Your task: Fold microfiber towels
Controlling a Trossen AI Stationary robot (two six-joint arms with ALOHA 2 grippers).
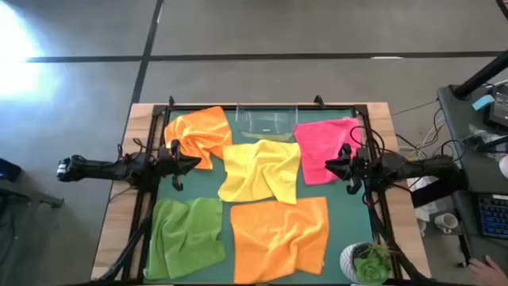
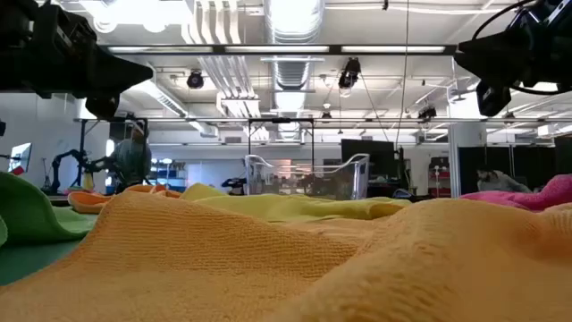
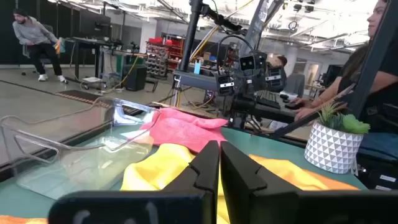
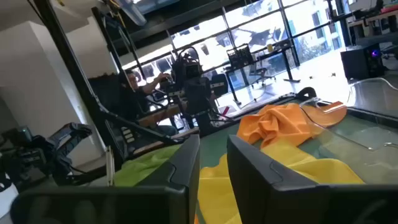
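Observation:
Five towels lie crumpled on the green mat [image 1: 349, 230]. One orange towel [image 1: 200, 133] is at the far left and the hot pink one [image 1: 327, 147] at the far right. The yellow one [image 1: 262, 169] is in the middle, the lime green one [image 1: 187, 234] at the near left, and a second orange one [image 1: 279, 236] at the near middle. My left gripper [image 1: 194, 161] hovers shut, level, over the far orange towel's near edge; it also shows in its wrist view [image 3: 219, 165]. My right gripper [image 1: 329, 165] hovers open over the pink towel's near edge, and shows in its wrist view [image 4: 213, 162].
A clear plastic bin [image 1: 266, 121] stands at the far middle edge, just beyond the yellow towel. A potted plant in a white patterned pot [image 1: 367, 262] stands at the near right corner. A black frame [image 1: 262, 106] edges the mat. People are in the room beyond the table.

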